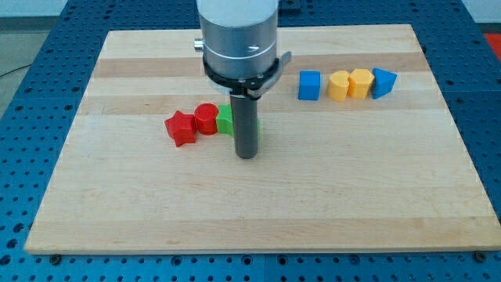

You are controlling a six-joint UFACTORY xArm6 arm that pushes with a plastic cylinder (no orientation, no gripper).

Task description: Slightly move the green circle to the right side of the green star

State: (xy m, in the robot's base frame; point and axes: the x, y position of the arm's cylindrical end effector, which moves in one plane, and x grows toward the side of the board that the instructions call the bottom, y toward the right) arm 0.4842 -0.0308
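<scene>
A green block shows just left of the rod, touching the red cylinder; its shape is mostly hidden, so I cannot tell whether it is the green circle or the green star. A thin green sliver shows at the rod's right edge. My tip rests on the board just below and right of the green block, at the view's centre. The rod and the arm's grey body hide whatever lies behind them.
A red star lies left of the red cylinder. At the upper right stand a blue cube, a yellow block, a second yellow block and a blue block in a row. The wooden board sits on a blue perforated table.
</scene>
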